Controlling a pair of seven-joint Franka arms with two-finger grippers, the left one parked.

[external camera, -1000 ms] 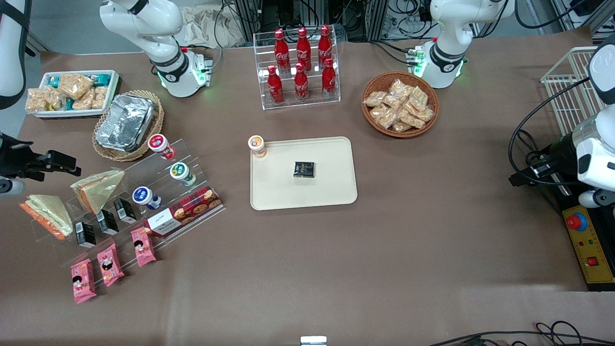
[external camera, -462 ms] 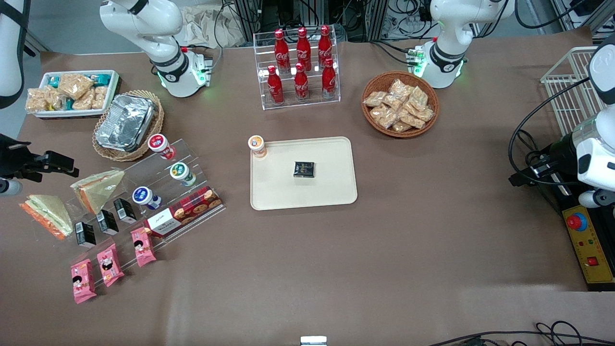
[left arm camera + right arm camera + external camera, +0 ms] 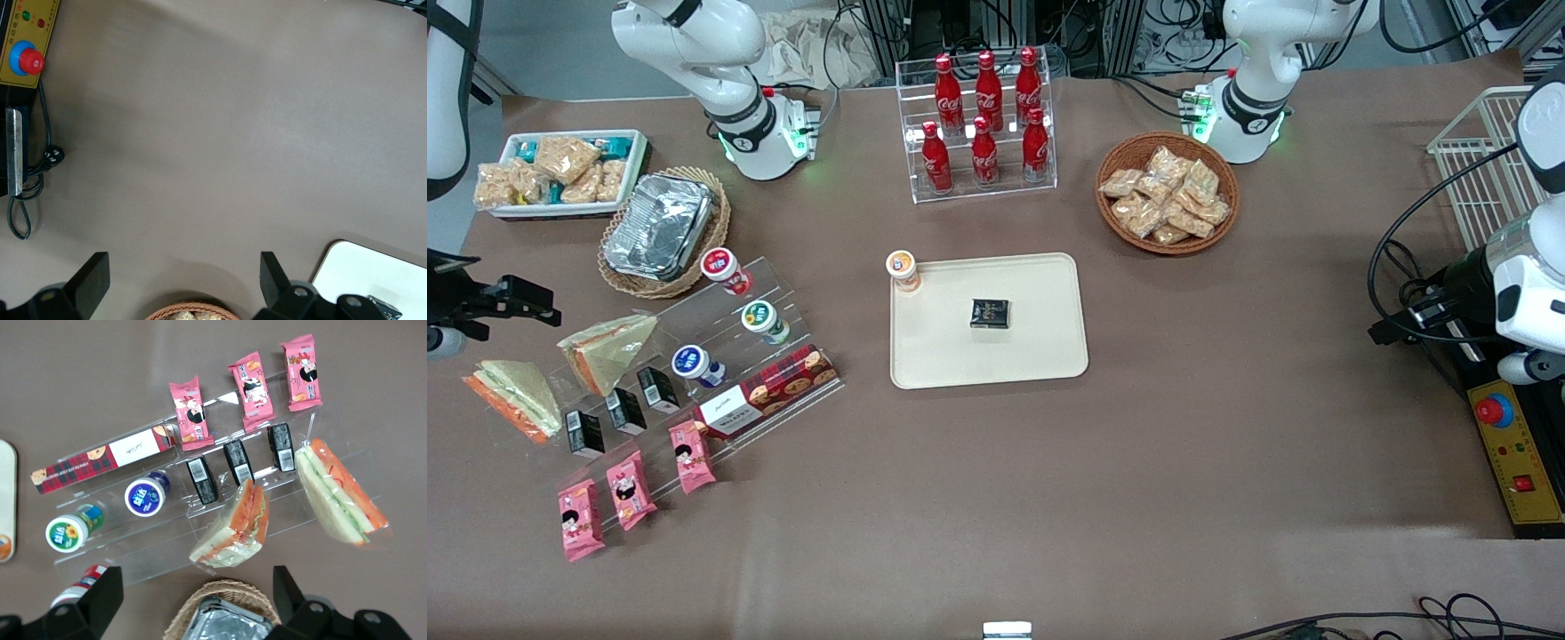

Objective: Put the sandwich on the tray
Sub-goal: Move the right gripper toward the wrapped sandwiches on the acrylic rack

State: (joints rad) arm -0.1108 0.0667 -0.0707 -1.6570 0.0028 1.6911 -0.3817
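Note:
The sandwich (image 3: pixel 516 394) (image 3: pixel 340 495) is a wrapped wedge with a pale green face and an orange strip along one edge. It lies on the table against the end of the clear rack (image 3: pixel 685 373), toward the working arm's end. The beige tray (image 3: pixel 1032 356) (image 3: pixel 5 490) lies mid-table with a small black packet (image 3: pixel 990 313) on it. My gripper (image 3: pixel 511 300) (image 3: pixel 195 581) hangs open and empty above the table, farther from the front camera than the sandwich and apart from it.
A tan-yellow wedge (image 3: pixel 609 348) (image 3: pixel 233 530) leans on the rack, beside yogurt cups (image 3: pixel 694 363), black boxes (image 3: pixel 237 461) and pink packets (image 3: pixel 630 489). A wicker basket with a foil dish (image 3: pixel 660 227) (image 3: pixel 230 623) lies behind the rack. An orange-lidded cup (image 3: pixel 903 268) stands at the tray's corner.
My gripper has drifted a little toward the working arm's end of the table, away from the rack. Nothing else has moved.

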